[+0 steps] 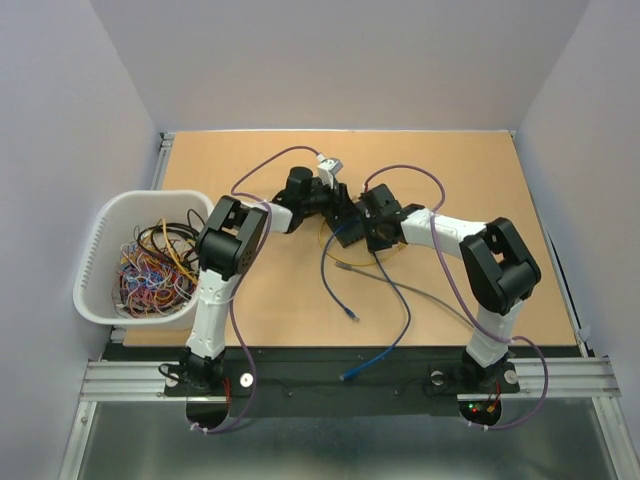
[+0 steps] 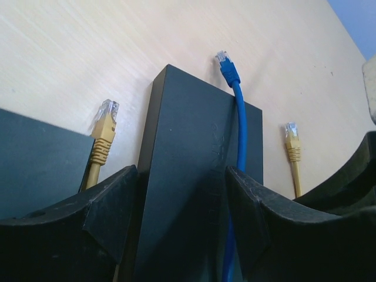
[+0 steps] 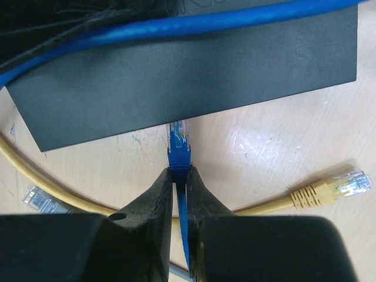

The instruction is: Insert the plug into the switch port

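A black switch (image 2: pixel 188 176) lies on the wooden table, and my left gripper (image 2: pixel 182 173) is part open around it, with a finger (image 2: pixel 111 202) at each side. My right gripper (image 3: pixel 180 171) is shut on a blue plug (image 3: pixel 178 147), just behind its boot. The plug's clear tip touches the switch's (image 3: pixel 176 76) near edge; the port itself is hidden. In the top view both grippers, left (image 1: pixel 342 212) and right (image 1: pixel 364 230), meet at the table's middle.
A second blue cable (image 3: pixel 176 26) runs across the top of the switch and ends in a plug (image 2: pixel 227 66) beyond it. Yellow plugs (image 2: pixel 104 126) (image 2: pixel 292 141) (image 3: pixel 335 187) lie beside the switch. Loose blue and grey cables (image 1: pixel 345 295) trail forward. At the left stands a white basket (image 1: pixel 100 235) of cables.
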Controlling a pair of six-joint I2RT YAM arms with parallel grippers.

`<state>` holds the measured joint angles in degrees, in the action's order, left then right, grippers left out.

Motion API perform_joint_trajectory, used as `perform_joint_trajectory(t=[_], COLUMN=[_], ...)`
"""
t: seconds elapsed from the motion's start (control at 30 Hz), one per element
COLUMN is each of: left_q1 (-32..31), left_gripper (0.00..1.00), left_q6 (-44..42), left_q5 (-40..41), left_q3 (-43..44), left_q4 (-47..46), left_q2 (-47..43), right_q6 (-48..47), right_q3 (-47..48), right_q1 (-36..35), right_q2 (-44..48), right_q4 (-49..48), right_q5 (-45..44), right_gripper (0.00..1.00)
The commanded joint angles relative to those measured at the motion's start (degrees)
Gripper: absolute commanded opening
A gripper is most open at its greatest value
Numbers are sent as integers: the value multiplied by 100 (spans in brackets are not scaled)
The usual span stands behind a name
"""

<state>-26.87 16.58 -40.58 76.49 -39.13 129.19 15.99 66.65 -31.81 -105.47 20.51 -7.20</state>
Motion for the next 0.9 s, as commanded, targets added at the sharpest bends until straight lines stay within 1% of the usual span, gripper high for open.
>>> perform_joint_trajectory(t=[0.0,0.07,0.13,0.23,0.27,0.33,0.37,0.43,0.47,0.57,0.87], left_q1=[-11,-11,-11,-20,-20,-20,-20,-20,-20,-37,-99], left_gripper=[72,72,70,67,63,59,53,47,42,34,28], left_q6=[-146,-172,-251,-278,-278,-304,-330,-366,-383,-410,-498], left_q5=[-205,-205,-152,-126,-108,-152,-196,-249,-275,-389,-653], left_q3=[541,665,963,1096,1122,1158,1123,1061,1000,851,499], left_q4=[528,688,1108,1250,1294,1365,1373,1382,1382,1312,1233], left_q2=[142,256,379,476,502,537,529,511,476,406,283], right_q6=[-140,-210,-332,-517,-561,-649,-667,-702,-728,-764,-782], right_q3=[278,322,357,419,427,454,428,419,410,436,261], right_q1=[70,79,79,79,79,79,79,79,79,79,79], right_q2=[-105,-123,-140,-114,-105,-53,17,70,105,132,395], right_q4=[-258,-258,-258,-267,-276,-302,-346,-390,-434,-495,-846], right_q5=[-290,-317,-256,-124,-19,17,-18,-71,-106,-202,-194], right_gripper=[0,0,1,0,0,1,1,1,0,1,1])
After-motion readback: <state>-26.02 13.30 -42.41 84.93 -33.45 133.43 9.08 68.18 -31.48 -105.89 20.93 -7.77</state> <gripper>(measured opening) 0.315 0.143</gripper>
